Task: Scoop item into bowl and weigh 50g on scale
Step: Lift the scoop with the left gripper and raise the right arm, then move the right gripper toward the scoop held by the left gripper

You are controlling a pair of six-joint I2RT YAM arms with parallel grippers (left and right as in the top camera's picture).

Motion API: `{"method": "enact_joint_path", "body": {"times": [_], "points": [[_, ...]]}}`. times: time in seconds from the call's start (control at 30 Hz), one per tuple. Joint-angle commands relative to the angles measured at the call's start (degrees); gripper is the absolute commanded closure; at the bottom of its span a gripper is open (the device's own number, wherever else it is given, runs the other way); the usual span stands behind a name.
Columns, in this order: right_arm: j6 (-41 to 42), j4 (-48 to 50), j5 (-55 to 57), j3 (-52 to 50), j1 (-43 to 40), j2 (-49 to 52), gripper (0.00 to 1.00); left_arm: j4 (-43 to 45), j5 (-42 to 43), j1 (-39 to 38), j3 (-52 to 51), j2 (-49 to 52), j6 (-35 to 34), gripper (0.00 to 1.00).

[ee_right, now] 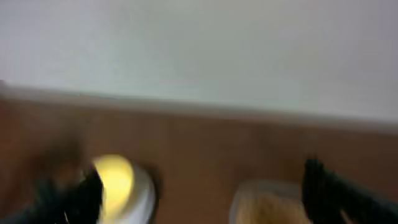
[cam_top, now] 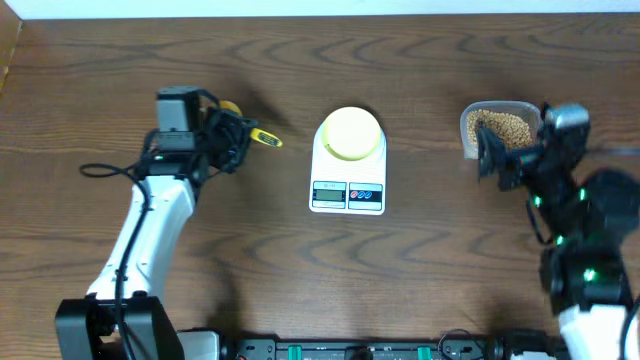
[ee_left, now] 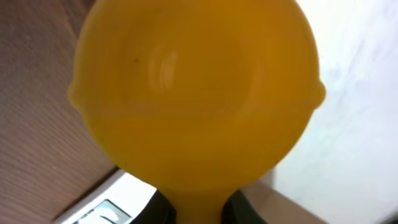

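Observation:
My left gripper (cam_top: 238, 130) is shut on the handle of a yellow long-handled scoop (cam_top: 266, 139), held left of the scale (cam_top: 348, 190). In the left wrist view the scoop's empty round head (ee_left: 196, 87) fills the frame, with the handle between the dark fingers (ee_left: 239, 211). The pale-yellow bowl (cam_top: 350, 133) stands on the white scale. Tan grains (cam_top: 503, 125) lie in a clear container (cam_top: 466, 130) at the right. My right gripper (cam_top: 497, 160) is open high above the table. Its blurred wrist view shows the bowl (ee_right: 115, 180), the container (ee_right: 267, 205) and both fingers (ee_right: 323, 186) wide apart.
The brown wooden table (cam_top: 400, 60) runs back to a white wall (ee_right: 199, 43). A corner of the scale (ee_left: 118, 199) shows under the scoop in the left wrist view. Loose black cables (cam_top: 100, 170) trail left of the left arm.

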Motion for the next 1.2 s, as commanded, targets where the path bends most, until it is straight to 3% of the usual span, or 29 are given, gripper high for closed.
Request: {"method": "enact_joint_path", "body": {"times": [0.0, 0.1, 0.2, 0.37, 0.43, 0.5, 0.57, 0.97, 1.17], "points": [[3.82, -8.31, -10.16, 13.42, 0.31, 12.02, 0.01, -0.17, 12.61, 4.79, 1.18, -0.63, -4.68, 0.92], [3.82, -12.76, -18.43, 20.48, 0.83, 19.56, 0.01, -0.15, 14.62, 6.25, 1.18, -0.63, -4.66, 0.92], [3.87, -10.05, -24.33, 22.86, 0.92, 24.76, 0.01, -0.13, 14.6, 6.27, 1.18, -0.63, -4.68, 0.92], [19.41, -3.45, -32.83, 22.84, 1.55, 30.95, 0.01, 5.01, 14.6, 5.18, 1.18, -0.63, -4.87, 0.92], [20.61, -1.44, -32.79, 22.84, 3.21, 32.46, 0.09, 6.38, 14.6, 4.5, 1.18, -0.63, -4.92, 0.93], [20.76, -0.24, -30.84, 22.84, 5.88, 33.64, 0.18, 6.21, 14.6, 3.61, 1.18, -0.63, -7.3, 0.92], [20.72, 0.11, -26.86, 22.84, 9.09, 34.32, 0.2, 6.03, 14.6, 2.54, 1.18, -0.63, -9.14, 0.92], [20.09, 0.85, 3.04, 22.84, 31.54, 34.86, 0.21, 6.03, 14.6, 0.42, 1.18, -0.63, -10.43, 0.92], [20.35, 4.44, 5.27, 22.84, 37.68, 36.17, 0.29, 6.03, 14.84, -0.87, 1.18, -0.63, -11.3, 0.92]]}}
